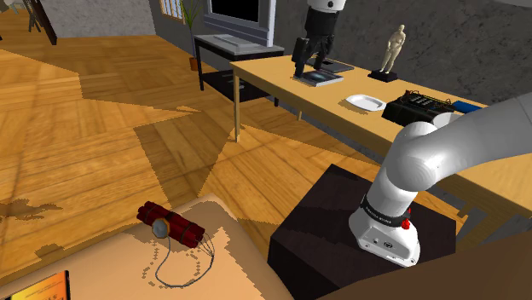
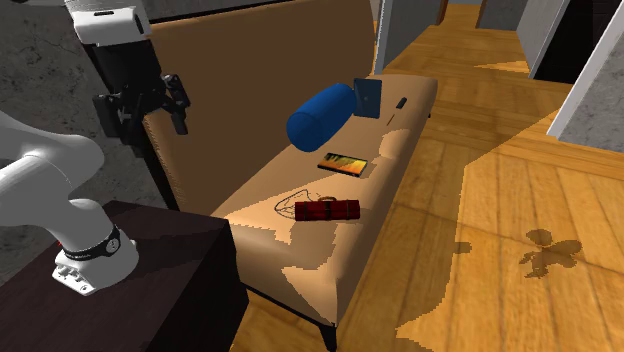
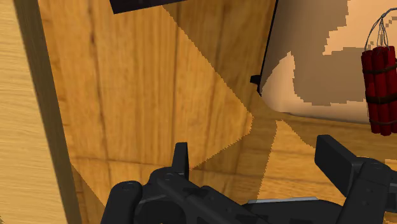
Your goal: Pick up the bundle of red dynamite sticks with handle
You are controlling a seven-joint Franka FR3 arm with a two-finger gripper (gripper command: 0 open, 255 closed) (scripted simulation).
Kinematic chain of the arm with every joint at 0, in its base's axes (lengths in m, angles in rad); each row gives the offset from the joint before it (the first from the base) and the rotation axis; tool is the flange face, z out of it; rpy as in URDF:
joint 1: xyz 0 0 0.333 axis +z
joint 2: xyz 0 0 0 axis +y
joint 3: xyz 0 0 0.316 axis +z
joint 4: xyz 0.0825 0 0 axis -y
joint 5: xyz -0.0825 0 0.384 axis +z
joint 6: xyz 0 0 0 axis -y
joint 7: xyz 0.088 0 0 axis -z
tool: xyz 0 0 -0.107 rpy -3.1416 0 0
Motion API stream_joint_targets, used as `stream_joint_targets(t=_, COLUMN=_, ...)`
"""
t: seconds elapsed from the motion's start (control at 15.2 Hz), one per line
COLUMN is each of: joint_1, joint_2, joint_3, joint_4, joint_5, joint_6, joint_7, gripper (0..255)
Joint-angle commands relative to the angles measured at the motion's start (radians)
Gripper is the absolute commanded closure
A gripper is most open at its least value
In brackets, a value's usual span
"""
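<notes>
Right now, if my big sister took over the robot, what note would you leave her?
Gripper: open, holding nothing, raised well clear of the seat. In the wrist view it looks down at the wooden floor beside the sofa.
Dynamite bundle: lies flat on the sofa's tan seat near the front edge, with its wire looped beside it. A blue bolster cushion and a flat orange item lie farther along the seat.
Done: nothing gripped yet.
Left: move over the bundle, come down, close on it and lift.
</notes>
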Motion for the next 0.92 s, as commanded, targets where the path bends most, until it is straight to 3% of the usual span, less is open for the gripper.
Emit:
stream_joint_targets(t=0.0, joint_1=0.0, joint_2=0.0, joint_3=0.0, joint_4=0.0, joint_5=0.0, joint_6=0.0, joint_7=0.0, gripper=0)
stream_joint_targets(t=0.46, joint_1=0.024, joint_2=-0.017, joint_3=0.1, joint_4=-0.189, joint_5=0.09, joint_6=0.175, joint_7=0.175, gripper=0)
stream_joint_targets(t=0.86, joint_1=0.052, joint_2=0.036, joint_3=0.204, joint_4=-0.3, joint_5=0.173, joint_6=0.349, joint_7=0.325, gripper=0)
